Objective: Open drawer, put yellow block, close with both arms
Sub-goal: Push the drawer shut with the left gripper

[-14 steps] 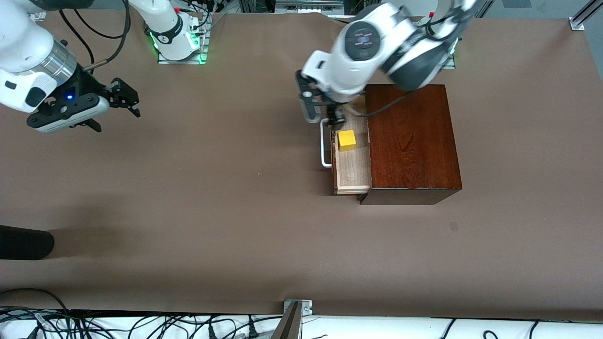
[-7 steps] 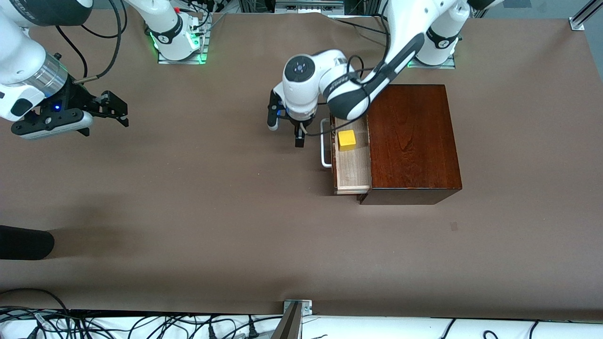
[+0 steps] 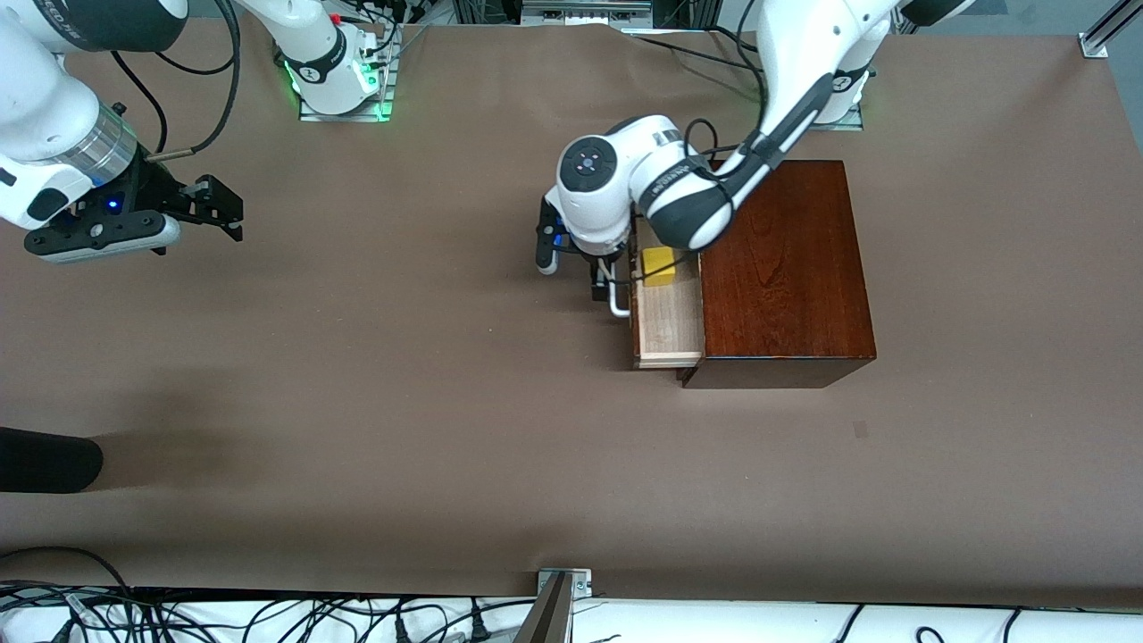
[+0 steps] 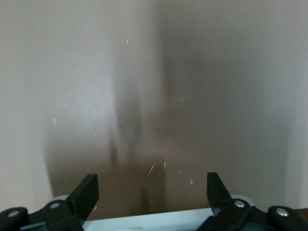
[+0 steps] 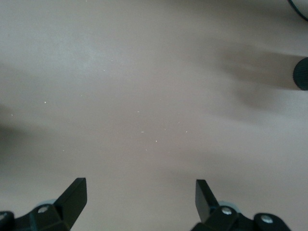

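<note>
My left gripper (image 3: 571,275) hangs spread-fingered before the half-open drawer (image 3: 665,326), hiding most of its handle (image 3: 616,308). The yellow block (image 3: 659,265) lies inside, partly covered. The right gripper (image 3: 219,207) waits released, over bare table (image 3: 357,402).

Box (image 3: 786,268): glossy dark mahogany, grain visible under the shine. Drawer (image 3: 668,326) tray: pale raw-looking wood, matt. Handle (image 3: 616,308): smooth white bar, slight sheen. Yellow block (image 3: 659,265): plain, smooth, matt faces. Table (image 3: 402,402): softly shiny brown covering, paper-like, speckled with dust in my wrist views. My fingers (image 4: 86,195): matt black plastic, metal screws.
</note>
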### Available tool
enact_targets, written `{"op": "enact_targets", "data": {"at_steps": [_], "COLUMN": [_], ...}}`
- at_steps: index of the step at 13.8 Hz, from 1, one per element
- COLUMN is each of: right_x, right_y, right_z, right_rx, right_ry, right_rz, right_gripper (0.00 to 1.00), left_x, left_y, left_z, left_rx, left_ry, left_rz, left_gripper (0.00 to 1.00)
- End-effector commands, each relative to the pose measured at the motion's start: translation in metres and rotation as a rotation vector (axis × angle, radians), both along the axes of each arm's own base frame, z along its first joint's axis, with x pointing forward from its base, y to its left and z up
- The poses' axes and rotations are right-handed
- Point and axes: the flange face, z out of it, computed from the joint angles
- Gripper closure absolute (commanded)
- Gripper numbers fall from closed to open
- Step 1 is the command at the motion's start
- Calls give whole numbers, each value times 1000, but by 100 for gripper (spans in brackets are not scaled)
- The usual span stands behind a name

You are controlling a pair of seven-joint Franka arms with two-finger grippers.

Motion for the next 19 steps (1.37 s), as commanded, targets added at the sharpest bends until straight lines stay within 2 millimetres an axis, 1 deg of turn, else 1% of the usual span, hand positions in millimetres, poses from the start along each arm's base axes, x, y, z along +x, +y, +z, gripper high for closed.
{"op": "enact_targets", "data": {"at_steps": [1, 3, 5, 8, 9, 11, 12, 13, 17, 18, 19], "right_x": [6, 4, 6, 6, 3, 4, 4, 4, 8, 7, 7], "right_y": [-1, 1, 1, 4, 6, 4, 4, 4, 5, 5, 5], "right_z": [1, 4, 2, 1, 3, 1, 2, 2, 8, 8, 8], "right_rx": [-8, -10, -5, -2, -2, -3, -2, 0, 8, 10, 9], "right_ry": [6, 7, 1, 0, 3, 11, 11, 11, -11, -11, -8], "right_rz": [-7, -3, -5, 0, 3, 0, 0, -2, -7, -12, -15], "right_gripper": [0, 0, 0, 0, 0, 0, 0, 0, 0, 0, 0], "left_x": [12, 15, 14, 13, 17, 23, 29, 31, 29, 29, 21], "left_y": [26, 36, 44, 53, 60, 69, 78, 81, 78, 76, 63], "left_z": [10, 7, 5, 13, 14, 14, 13, 12, 14, 17, 30], "left_rx": [45, 72, 113, 160, 165, 168, 165, 167, 159, 152, 133], "left_ry": [8, 31, 62, 83, 88, 93, 96, 99, 103, 99, 87], "left_rz": [-56, -48, -41, -31, -17, 1, 18, 22, 23, 22, 18], "left_gripper": [0, 0, 0, 0, 0, 0, 0, 0, 0, 0, 0]}}
